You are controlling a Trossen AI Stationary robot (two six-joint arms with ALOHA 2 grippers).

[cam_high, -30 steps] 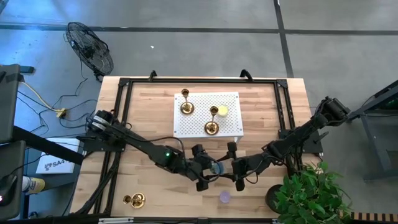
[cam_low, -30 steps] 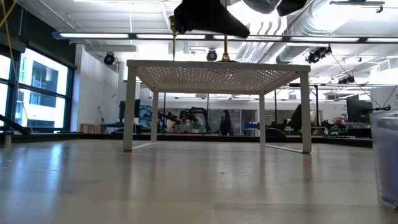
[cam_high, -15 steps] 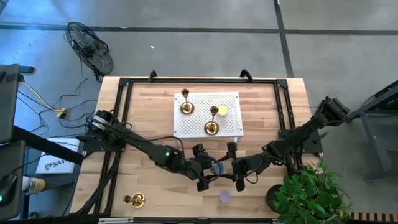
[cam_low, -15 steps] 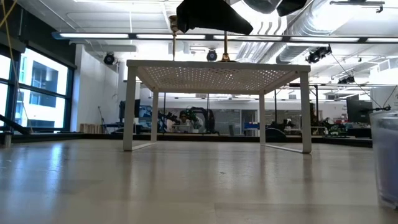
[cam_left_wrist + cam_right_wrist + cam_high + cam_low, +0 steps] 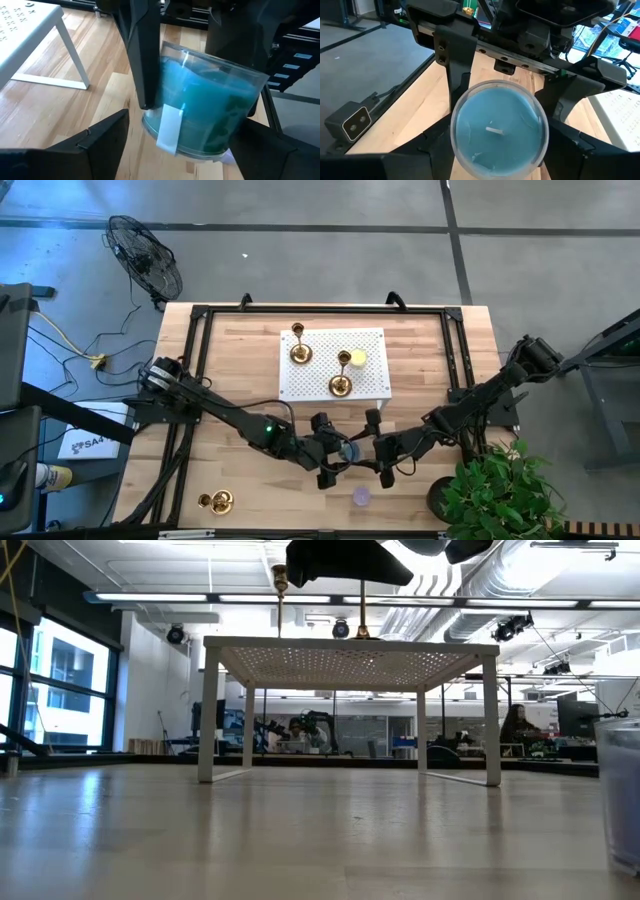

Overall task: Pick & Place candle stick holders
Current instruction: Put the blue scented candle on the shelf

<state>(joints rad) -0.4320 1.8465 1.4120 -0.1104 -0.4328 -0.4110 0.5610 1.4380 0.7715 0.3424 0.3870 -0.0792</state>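
Two gold candle stick holders [image 5: 300, 352] [image 5: 341, 384] stand on their round bases on the white perforated stand [image 5: 372, 385]. A third holder [image 5: 215, 501] stands on the table near its front left corner. Both grippers meet over the table's near middle around a blue candle in a clear glass jar [image 5: 348, 450]. My right gripper [image 5: 362, 450] holds the jar. My left gripper [image 5: 338, 452] is open, its fingers [image 5: 107, 137] on either side of the jar with a gap showing at one of them. My right gripper pinches the jar's side wall [image 5: 156, 92] between its two fingers [image 5: 144, 60], one on each opposite side. The fingers come about level from the table's right. The jar [image 5: 497, 127] sits with its open top toward the wrist camera, lifted clear of the table.
A yellow disc [image 5: 358, 358] lies on the stand and a purple disc [image 5: 361, 497] on the table in front of the grippers. A potted plant [image 5: 495, 490] stands at the front right corner. A black frame [image 5: 200, 320] rims the table.
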